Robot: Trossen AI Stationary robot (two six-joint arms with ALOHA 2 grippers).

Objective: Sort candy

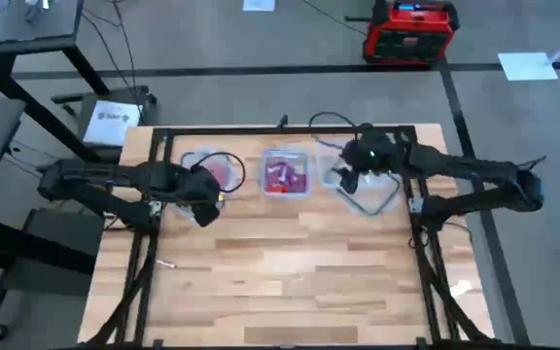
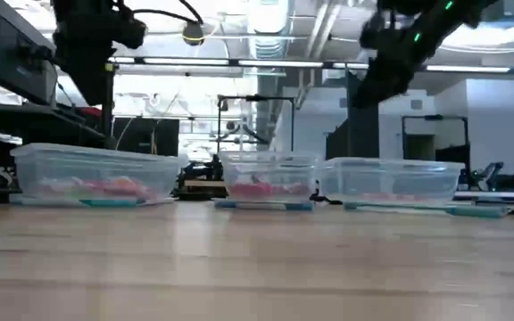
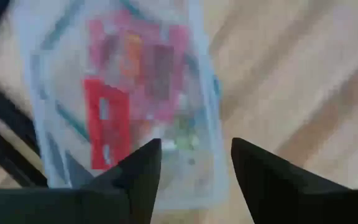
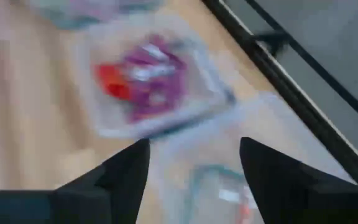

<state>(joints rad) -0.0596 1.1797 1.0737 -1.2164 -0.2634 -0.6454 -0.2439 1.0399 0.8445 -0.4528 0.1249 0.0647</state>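
Both the left gripper [image 3: 194, 165] and right gripper [image 4: 194, 163] hang apart and empty over their own tubs, while mixed candy [image 1: 285, 176] fills the middle tub [image 1: 286, 192] between them, so sorting looks unfinished.

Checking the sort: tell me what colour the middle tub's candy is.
Mostly purple candy with one red piece, clearest in the right wrist view.

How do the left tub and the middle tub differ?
Contents: the left tub holds mostly red candy; the middle tub holds mostly purple candy with some red. Place: the left gripper, jaws open, hangs over the left tub's near edge; no gripper is over the middle tub. Both are clear, lidless, and sit flat in one row.
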